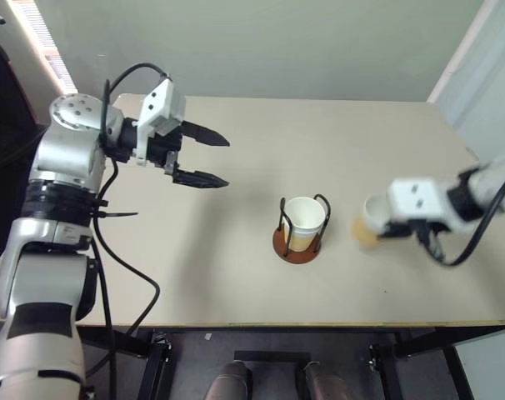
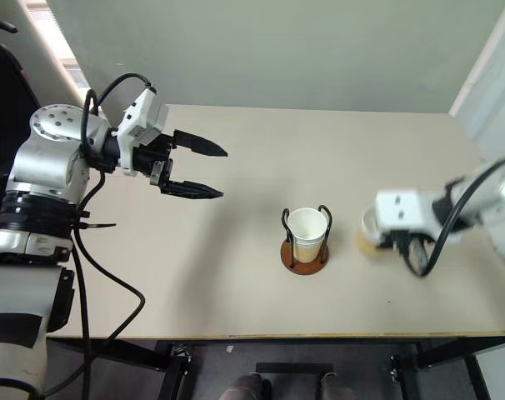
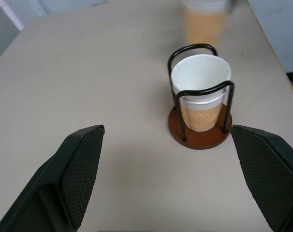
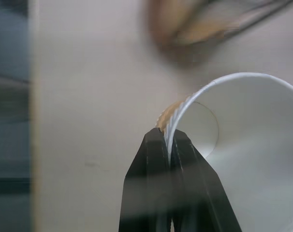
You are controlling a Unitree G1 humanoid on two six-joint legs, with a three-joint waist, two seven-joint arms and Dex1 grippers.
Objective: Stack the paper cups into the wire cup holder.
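Note:
The wire cup holder point(image 1: 296, 252), a reddish-brown disc with black wire arches, stands at mid-table with two nested paper cups point(image 1: 303, 218) upright inside it. To its right, a third paper cup point(image 1: 371, 215) hangs just above the table, tilted. My right gripper point(image 4: 168, 134) is shut on this cup's white rim point(image 4: 243, 79), one finger inside and one outside. My left gripper point(image 1: 227, 162) hovers open and empty over the table's left part, pointing toward the holder point(image 3: 199, 140). Its black fingers point(image 3: 81, 164) stand wide apart.
The beige table point(image 1: 236, 275) has its front edge close below the holder and its right edge just beyond the right arm. A plain wall runs behind the far edge. A black cable point(image 1: 123, 267) hangs off the left arm.

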